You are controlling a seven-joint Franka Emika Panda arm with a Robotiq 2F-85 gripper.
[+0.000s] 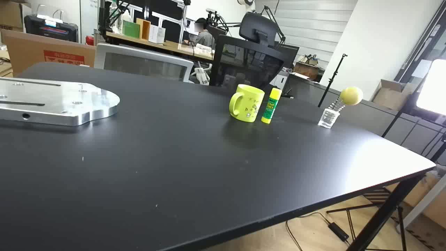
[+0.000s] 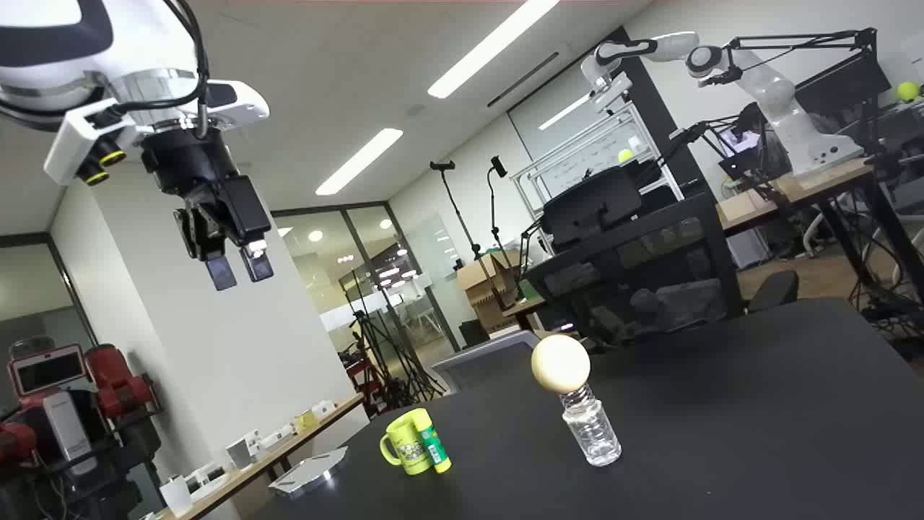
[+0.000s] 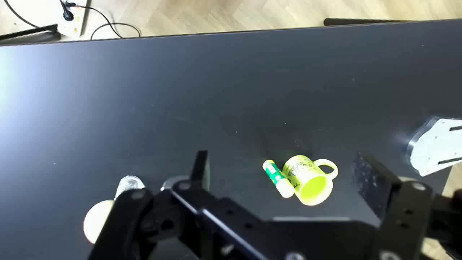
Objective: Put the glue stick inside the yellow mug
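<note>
The glue stick [image 1: 270,107] is a slim cylinder with a green label and yellow ends, standing upright on the dark table. The yellow mug [image 1: 248,103] stands upright right beside it, with its handle on the side away from the stick. Both also show in an exterior view, the stick [image 2: 434,443] partly in front of the mug [image 2: 406,446]. In the wrist view the stick [image 3: 276,174] and the mug [image 3: 305,175], its opening visible and its inside empty, appear between the fingers. My gripper [image 2: 240,271] is open and empty, high above the table; its spread fingers [image 3: 283,159] show in the wrist view.
A small transparent cup [image 1: 328,118] with a spring and a pale yellow ball [image 1: 351,96] stands on the glue stick's side, apart from it. A silver metal plate [image 1: 52,101] lies on the mug's handle side. Chairs stand along a table edge [image 2: 469,393].
</note>
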